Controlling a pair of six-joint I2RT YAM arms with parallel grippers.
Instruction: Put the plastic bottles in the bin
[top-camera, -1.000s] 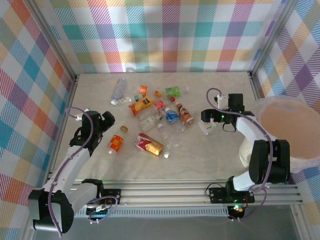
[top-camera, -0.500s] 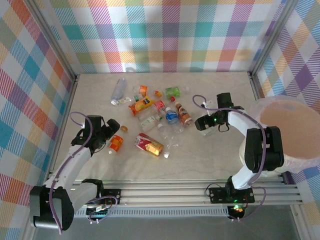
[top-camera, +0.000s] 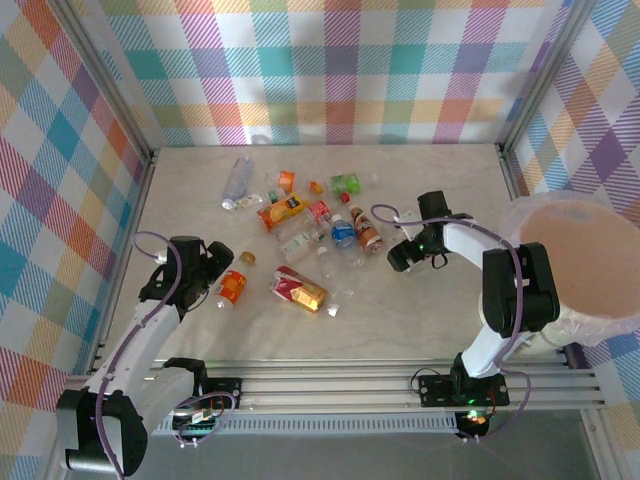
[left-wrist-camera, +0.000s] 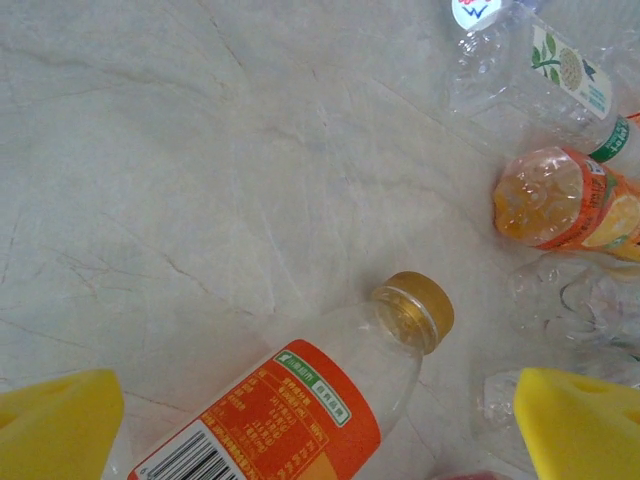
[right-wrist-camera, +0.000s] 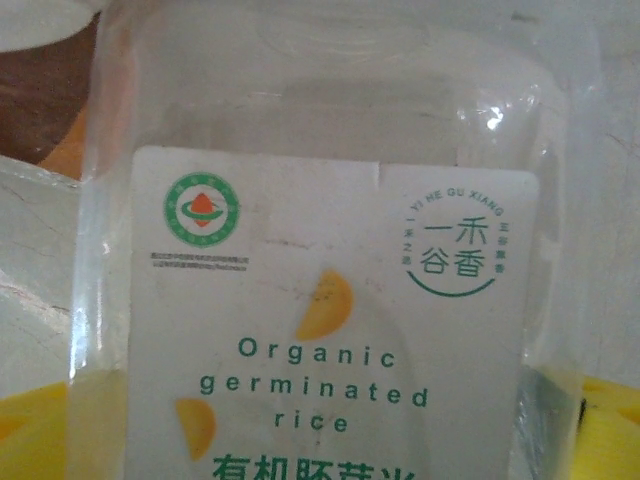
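A marbled tabletop (top-camera: 440, 310) is being enclosed by plaid walls (top-camera: 330, 70). At lower left, the left gripper (top-camera: 218, 274) is being held apart; the right gripper (top-camera: 392, 257) is open, though whether it is starting to close cannot be told.

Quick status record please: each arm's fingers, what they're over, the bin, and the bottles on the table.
left fingers: open, above and beside the orange-label bottle lying on the table
right fingers: either side of the rice-drink bottle; open, grip unclear
bin: far right, no bottles seen inside
plastic bottles: scattered mid-table
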